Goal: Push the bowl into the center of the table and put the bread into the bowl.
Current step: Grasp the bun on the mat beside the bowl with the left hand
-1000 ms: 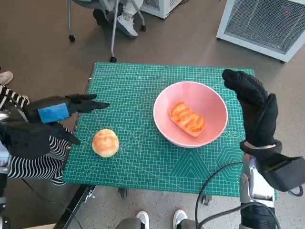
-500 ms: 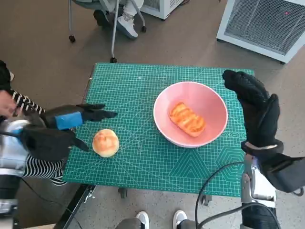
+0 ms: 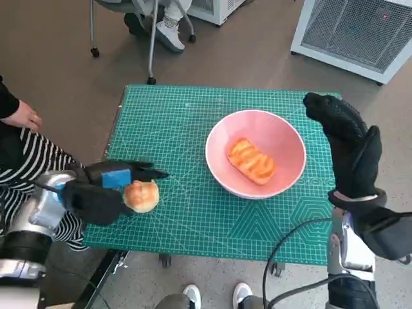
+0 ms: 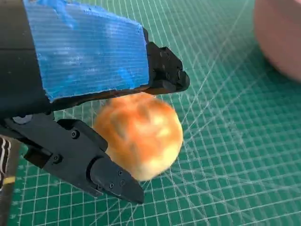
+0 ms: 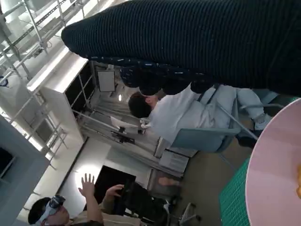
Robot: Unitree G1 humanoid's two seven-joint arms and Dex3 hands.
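Left wrist view: the left hand (image 4: 89, 108) brackets the round bun (image 4: 138, 134) with parted fingers, poised to grasp; the right hand (image 3: 347, 151) stands empty, fingers extended, beside the pink bowl (image 3: 283, 138) near the mat's right edge.

A pink bowl (image 3: 255, 153) and golden-orange bread (image 3: 141, 195) sit on a white-gridded green mat (image 3: 174, 122).

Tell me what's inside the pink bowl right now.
The pink bowl holds one grilled, oblong bread piece lying on its bottom. Whatever is beneath that piece is covered. The round bun is outside, on the mat by the left hand.
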